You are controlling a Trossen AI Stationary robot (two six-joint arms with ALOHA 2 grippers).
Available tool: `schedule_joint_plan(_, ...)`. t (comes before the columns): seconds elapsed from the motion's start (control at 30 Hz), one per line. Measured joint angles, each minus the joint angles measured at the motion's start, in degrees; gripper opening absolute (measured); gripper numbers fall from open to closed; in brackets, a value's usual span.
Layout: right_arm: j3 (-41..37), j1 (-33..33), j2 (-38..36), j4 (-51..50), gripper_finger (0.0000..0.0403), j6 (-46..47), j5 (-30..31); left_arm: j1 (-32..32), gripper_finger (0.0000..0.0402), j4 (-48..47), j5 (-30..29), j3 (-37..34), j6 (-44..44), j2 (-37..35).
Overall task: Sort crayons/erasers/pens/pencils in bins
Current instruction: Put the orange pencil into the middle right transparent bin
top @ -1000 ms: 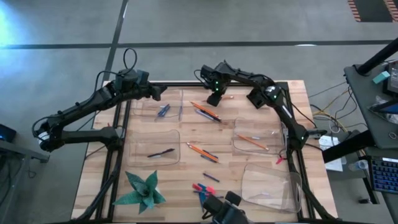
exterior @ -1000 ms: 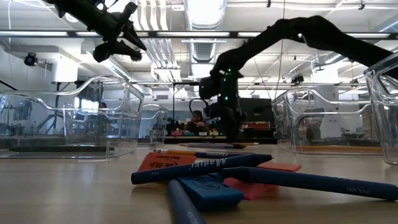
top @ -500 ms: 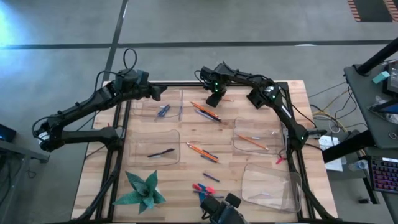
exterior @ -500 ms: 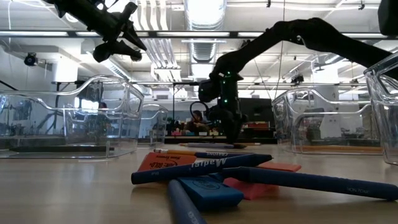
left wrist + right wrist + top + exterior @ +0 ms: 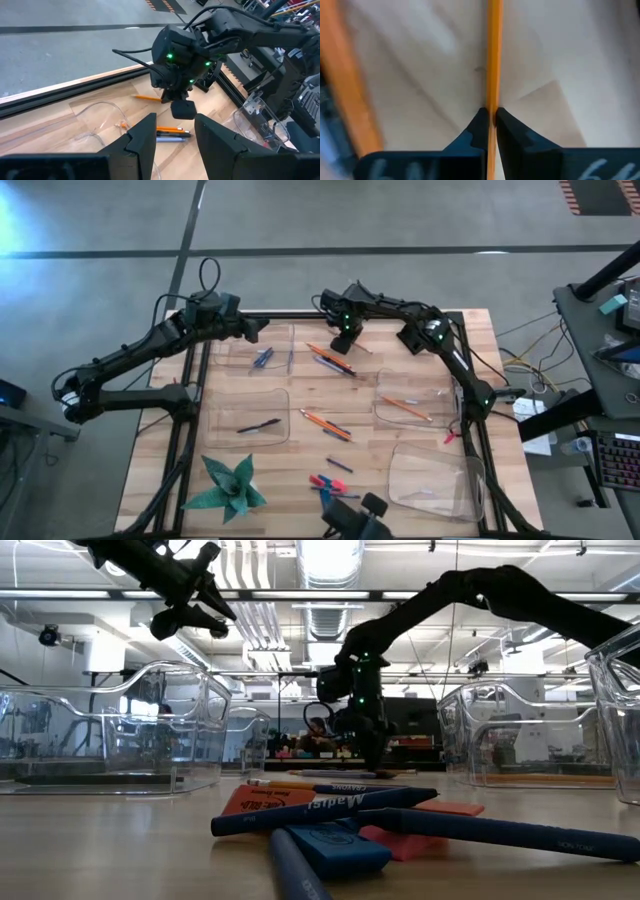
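Right gripper (image 5: 490, 131): your fingers are pinched tight on one orange pencil (image 5: 493, 60), low over the table's (image 5: 300, 480) far edge.

Left gripper (image 5: 172, 137): fingers parted, nothing between them, hovering above the far-left bin (image 5: 225, 355), which holds blue sticks (image 5: 262, 358).

Loose pencils (image 5: 325, 423): mid-table, between the bins; more lie just beside your right gripper.

Erasers (image 5: 335, 848): near edge, piled touching the dark blue crayons (image 5: 320, 810); the pink-red block seems to lie underneath.

Pencil in right bin (image 5: 405, 407).

Black stick, near-left bin (image 5: 260, 425).
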Motion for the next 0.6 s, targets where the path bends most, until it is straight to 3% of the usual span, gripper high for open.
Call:
schedule_joint_plan(0.4,-1.63,4.42,-14.09,-1.36,0.0013,-2.46,0.32,0.02,0.0121,-0.33,0.72,0.0,0.0,0.0)
schedule_joint_plan(0.6,-7.97,8.22,-25.2,-4.46,0.0013,-4.14,0.7,-0.04,0.0121,-0.33,2.48,0.0,0.0,-0.02)
